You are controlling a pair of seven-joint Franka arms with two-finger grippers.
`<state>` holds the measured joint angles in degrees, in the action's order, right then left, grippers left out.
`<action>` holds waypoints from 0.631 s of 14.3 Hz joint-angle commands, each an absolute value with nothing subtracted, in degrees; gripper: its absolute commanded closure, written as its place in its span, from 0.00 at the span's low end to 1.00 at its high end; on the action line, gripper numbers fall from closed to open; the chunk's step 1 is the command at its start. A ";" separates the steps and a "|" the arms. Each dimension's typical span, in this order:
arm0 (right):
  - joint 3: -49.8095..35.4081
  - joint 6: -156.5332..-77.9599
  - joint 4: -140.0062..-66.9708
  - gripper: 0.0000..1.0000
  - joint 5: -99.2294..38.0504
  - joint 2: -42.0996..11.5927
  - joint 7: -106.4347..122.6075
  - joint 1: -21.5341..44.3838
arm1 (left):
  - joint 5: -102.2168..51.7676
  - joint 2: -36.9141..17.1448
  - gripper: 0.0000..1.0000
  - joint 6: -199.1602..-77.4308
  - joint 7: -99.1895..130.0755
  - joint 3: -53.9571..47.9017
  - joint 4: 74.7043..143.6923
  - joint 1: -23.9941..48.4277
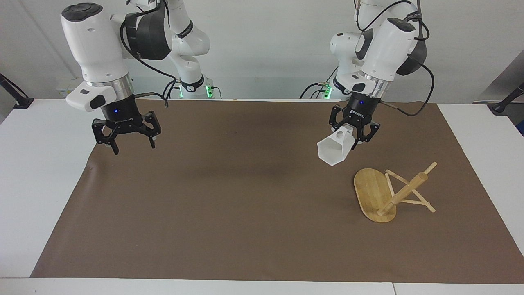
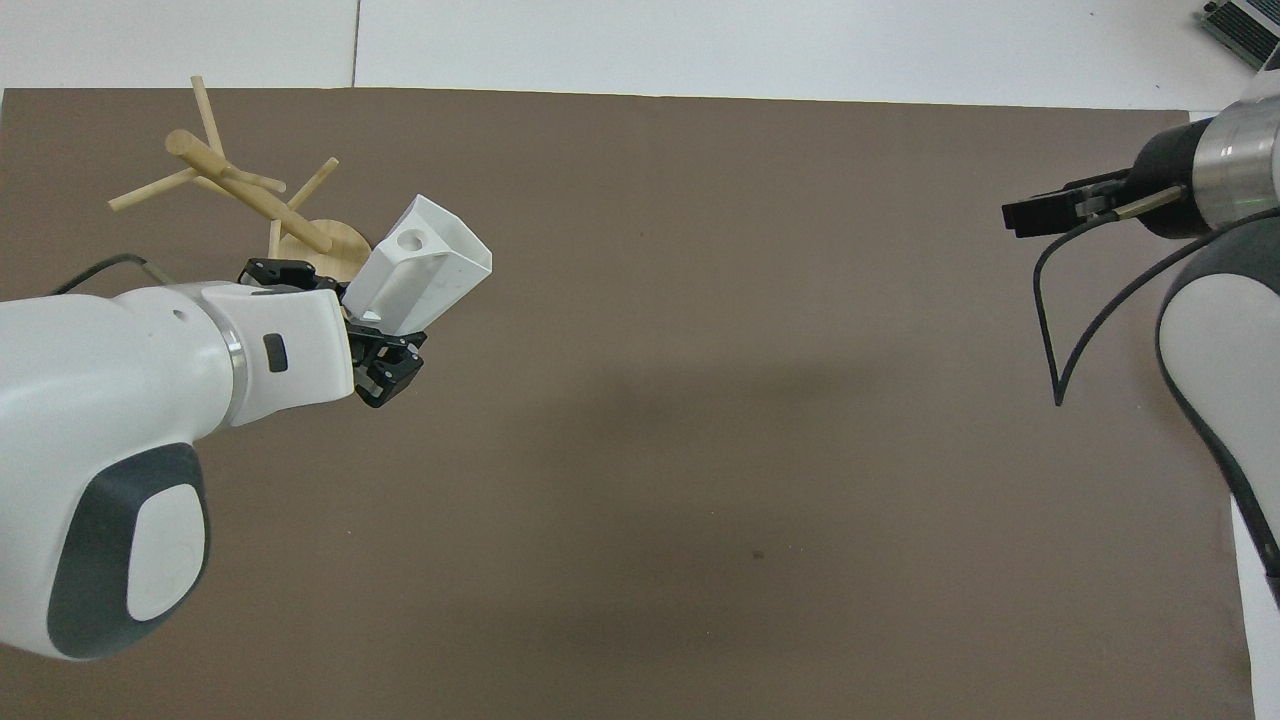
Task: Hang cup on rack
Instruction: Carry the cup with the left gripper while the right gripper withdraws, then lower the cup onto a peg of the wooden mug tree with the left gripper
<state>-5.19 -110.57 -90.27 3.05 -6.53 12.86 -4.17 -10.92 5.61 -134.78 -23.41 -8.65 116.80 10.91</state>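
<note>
At the upper left of the facing view, your right gripper [image 1: 133,144] hung with its fingers spread wide and nothing between them, over the edge of the brown mat [image 1: 245,196] at the right arm's end of the table [image 1: 41,184]. That arm was moving away to the side.

Moving across to right of centre in the same view, your left gripper [image 1: 353,138] was clenched on the cup [image 1: 333,150], gripping it by the body near its closed end. The white faceted cup was up in the air and tilted, its hexagonal mouth pointing down and away from the robots. It hung over bare mat, just beside the rack's base and not touching it.

At the lower right of the facing view stood the rack [image 1: 389,196], upright on its oval bamboo base, post rising toward the camera, thin pegs angling off it. No cup hung on any peg.

In the overhead view the order flips: the rack [image 2: 250,195] sat upper left, the cup [image 2: 425,268] just beside it and partly covering the base, the left gripper [image 2: 375,335] under it, and the right gripper [image 2: 1030,212] at the upper right edge.
</note>
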 commanded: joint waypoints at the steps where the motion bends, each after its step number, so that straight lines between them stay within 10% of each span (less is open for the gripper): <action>1: -4.31 -107.85 -91.41 0.00 4.13 -4.92 8.54 -4.48 | -9.49 4.57 1.00 -136.32 -17.51 -8.96 116.63 9.67; 9: -1.15 -102.58 -90.97 0.00 3.43 -2.38 6.33 -4.31 | -10.19 -0.53 1.00 -143.53 -14.33 -8.96 118.57 5.36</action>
